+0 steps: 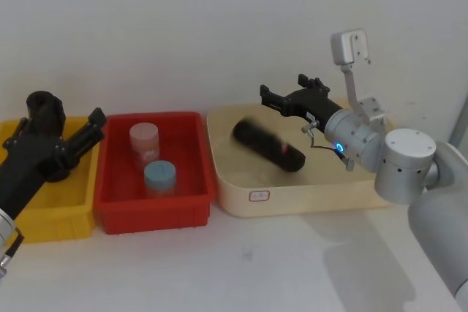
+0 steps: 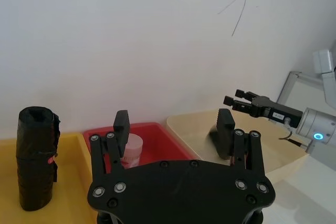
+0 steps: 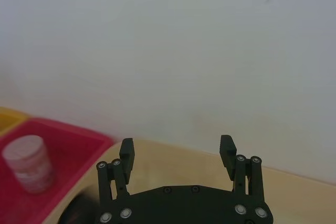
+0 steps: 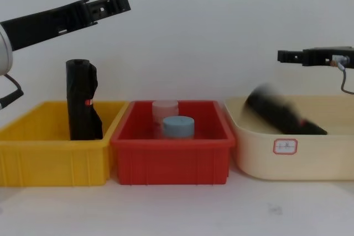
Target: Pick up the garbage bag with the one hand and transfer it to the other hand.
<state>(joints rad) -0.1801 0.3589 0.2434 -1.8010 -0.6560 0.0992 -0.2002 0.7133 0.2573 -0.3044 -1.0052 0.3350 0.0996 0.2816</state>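
Left bin (image 4: 55, 158), middle bin (image 4: 171, 161) and right bin (image 4: 332, 158) stand in a row on the table (image 4: 177, 208). The bag (image 4: 80, 103) stands in the left bin under the left gripper (image 2: 174, 123). The middle bin holds a front jar (image 4: 178, 126) and a back jar (image 4: 165, 108). A roll (image 4: 285, 117) lies tilted in the right bin below the right gripper (image 3: 177, 148).

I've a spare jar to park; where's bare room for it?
Bare: the table in front of the bins, and the cream bin's floor between its front wall and the tilted garbage bag, though the open right gripper hangs above. Crowded: the red bin, holding a clear jar and a blue-lidded jar. The open left gripper hangs over the yellow bin.
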